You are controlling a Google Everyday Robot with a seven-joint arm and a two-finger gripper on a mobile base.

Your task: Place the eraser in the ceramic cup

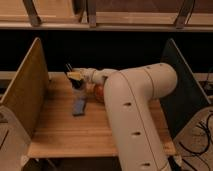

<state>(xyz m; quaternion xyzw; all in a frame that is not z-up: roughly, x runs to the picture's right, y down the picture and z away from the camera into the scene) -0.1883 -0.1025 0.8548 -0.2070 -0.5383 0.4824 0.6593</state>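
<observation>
Tan-yellow and block-shaped, the small eraser (75, 75) sat pinched between the fingers of the robot's claw (74, 76), which was held above the far left part of the pale wooden desk (65, 127). The claw was therefore closed narrowly on the eraser, carrying it clear of the surface so that it could be lowered into a container. Directly beneath the claw stood the small whitish-grey round ceramic cup (79, 85), largely hidden by the fingers; the alignment suggested a release from above, though whether the eraser was already within the rim could not be determined. A flat blue rectangular slab (79, 107) lay on the desk just in front of the cup, apart from it. The big orange rounded bowl (98, 92) rested beside the cup, partly masked by the white arm (132, 115).
</observation>
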